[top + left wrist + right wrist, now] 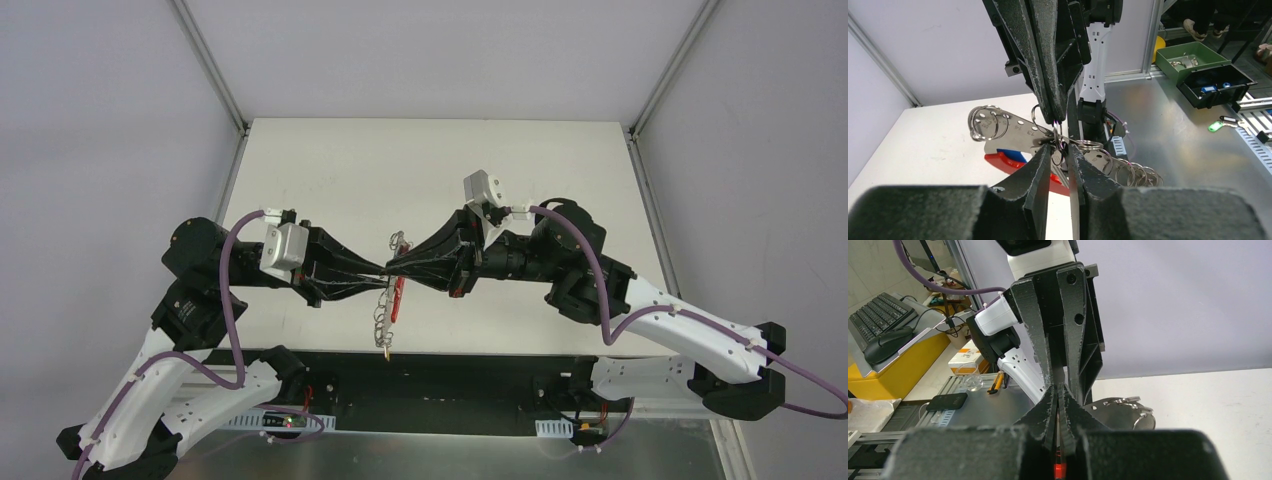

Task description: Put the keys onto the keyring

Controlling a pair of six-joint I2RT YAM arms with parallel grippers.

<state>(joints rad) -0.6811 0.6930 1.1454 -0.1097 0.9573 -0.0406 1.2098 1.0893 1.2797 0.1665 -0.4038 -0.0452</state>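
The grippers meet tip to tip over the near middle of the white table (330, 170), and their black fingers hide the spot where they touch the keyring (397, 295). The right gripper (403, 262) is clenched on one of its thin wire rings (1034, 116). The left gripper (1060, 155) has its fingers a narrow gap apart around another loop, and we cannot tell whether they pinch it. From the right wrist we see a red glow of the strap (1059, 470) below the closed fingers.

We cannot pick out the keys for sure. A blue patch (1010, 154) shows against the strap, under a perforated metal plate (1015, 131).

The ring chain trails toward us, and its yellowish tag (386, 350) sits at the table's near edge. Tabletop stretches left, right and far to the frame rails.
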